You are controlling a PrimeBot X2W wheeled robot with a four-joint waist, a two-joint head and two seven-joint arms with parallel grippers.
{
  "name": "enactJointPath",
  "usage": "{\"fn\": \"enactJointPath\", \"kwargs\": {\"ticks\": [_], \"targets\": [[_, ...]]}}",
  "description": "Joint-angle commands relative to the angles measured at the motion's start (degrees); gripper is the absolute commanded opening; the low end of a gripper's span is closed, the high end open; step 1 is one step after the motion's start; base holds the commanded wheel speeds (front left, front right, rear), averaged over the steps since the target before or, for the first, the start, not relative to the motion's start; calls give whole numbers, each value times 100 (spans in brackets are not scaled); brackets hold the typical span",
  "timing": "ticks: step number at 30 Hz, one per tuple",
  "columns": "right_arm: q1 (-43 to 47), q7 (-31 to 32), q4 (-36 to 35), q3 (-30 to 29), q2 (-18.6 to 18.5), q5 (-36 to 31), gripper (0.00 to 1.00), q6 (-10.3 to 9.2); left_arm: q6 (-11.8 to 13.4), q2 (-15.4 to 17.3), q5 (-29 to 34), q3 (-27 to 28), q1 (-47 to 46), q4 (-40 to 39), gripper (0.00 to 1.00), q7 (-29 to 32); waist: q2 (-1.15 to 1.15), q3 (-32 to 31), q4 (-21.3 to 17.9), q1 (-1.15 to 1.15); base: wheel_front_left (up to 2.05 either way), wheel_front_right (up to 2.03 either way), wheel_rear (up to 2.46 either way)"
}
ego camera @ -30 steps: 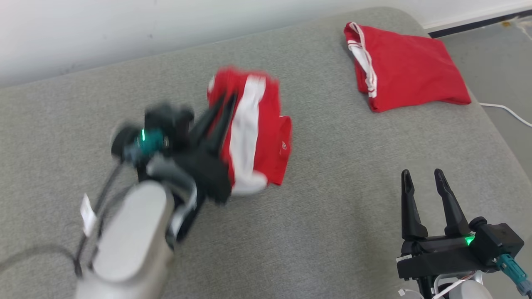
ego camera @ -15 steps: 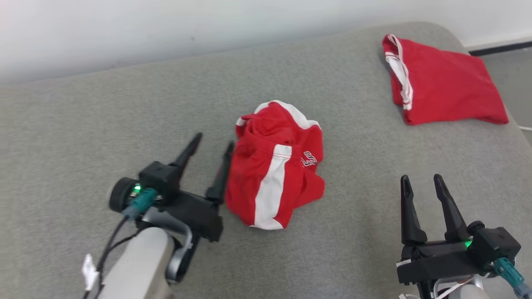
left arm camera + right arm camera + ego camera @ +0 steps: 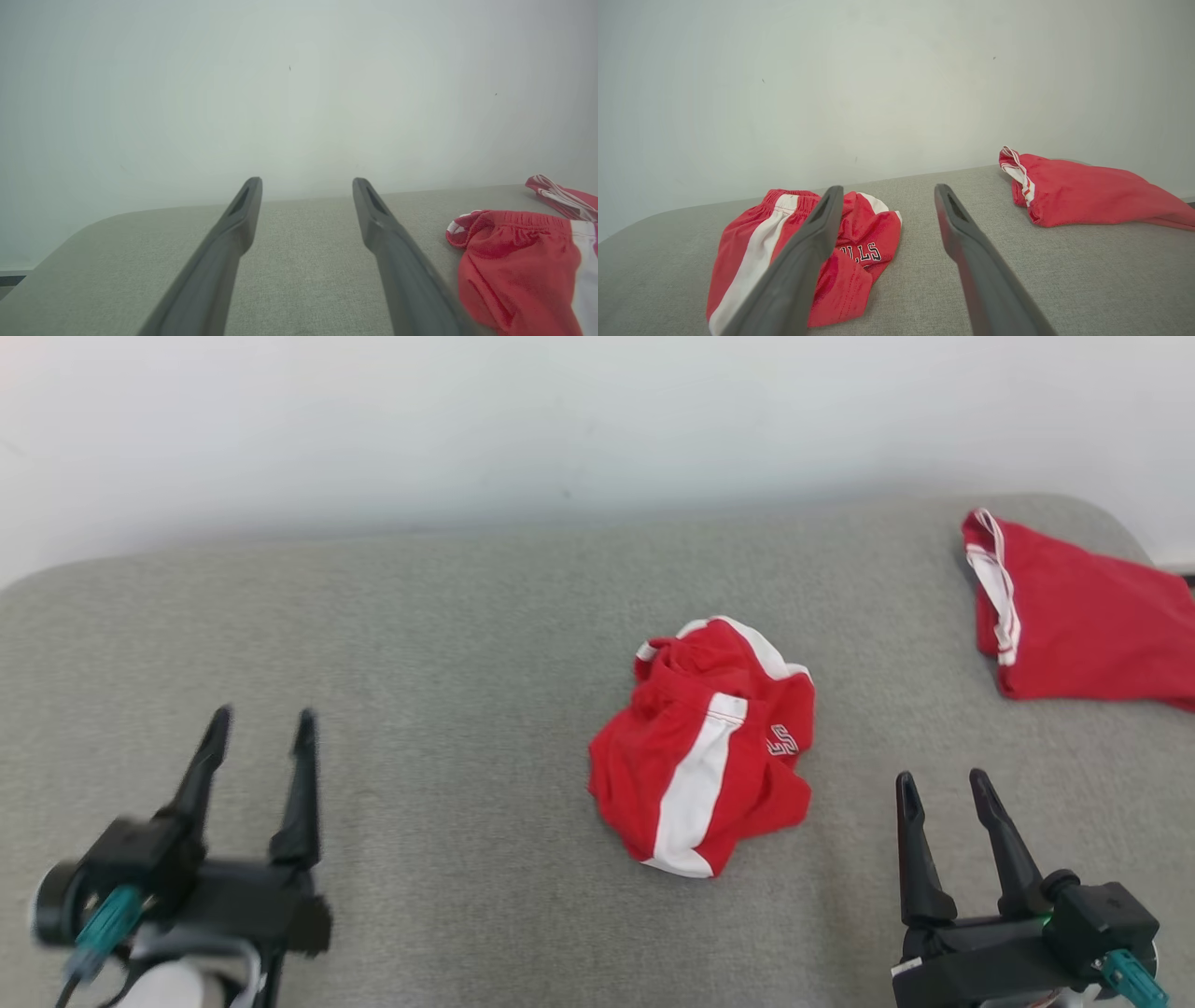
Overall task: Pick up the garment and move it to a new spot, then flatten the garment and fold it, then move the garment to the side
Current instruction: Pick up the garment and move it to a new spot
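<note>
Your garment (image 3: 707, 747), red shorts with a white side stripe and some lettering, lies crumpled in a loose heap on the grey padded surface (image 3: 448, 616), a little right of the middle in the head view. It touches neither hand.

Your right hand (image 3: 941, 777) is the nearer one. It sits lower and to the right of the heap, near it but clear, and its two fingers are spread with nothing between them. In the right wrist view the garment (image 3: 873, 224) lies to the left of that hand (image 3: 888, 189), partly behind its left finger, with the lettering just beside that finger.

Your left hand (image 3: 263, 717) is well apart from the garment, off toward the left side of the surface. It is also released, its fingers splayed over bare fabric. In the left wrist view the garment (image 3: 514, 261) shows at the right edge, beyond the right finger of that hand (image 3: 307, 182), with its elastic waistband on top.

A second red garment (image 3: 1083, 625) with white trim lies flat at the far right corner of the surface, well apart from the heap. A pale wall (image 3: 560, 420) stands behind.
</note>
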Motion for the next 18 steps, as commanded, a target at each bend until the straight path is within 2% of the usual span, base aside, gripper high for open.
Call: {"fn": "enactJointPath", "kwargs": {"ticks": [1,5,9,18], "targets": [[98,-9,18,10,-32,-17,100,-15,47,29,35,137,236,-154,100,-1,0,-268,269,0,0,0,0],[196,-9,29,37,-40,-7,100,-15,83,-25,84,509,867,-526,100,-1,0,-356,371,0,0,0,0],[260,-9,53,64,-61,9,100,-15,7,-156,169,670,1327,-701,100,-1,0,-378,448,0,0,0,0],[337,-9,125,114,-129,77,100,-15,-180,-632,343,998,1810,-845,100,-1,0,-307,522,0,0,0,0]]}}
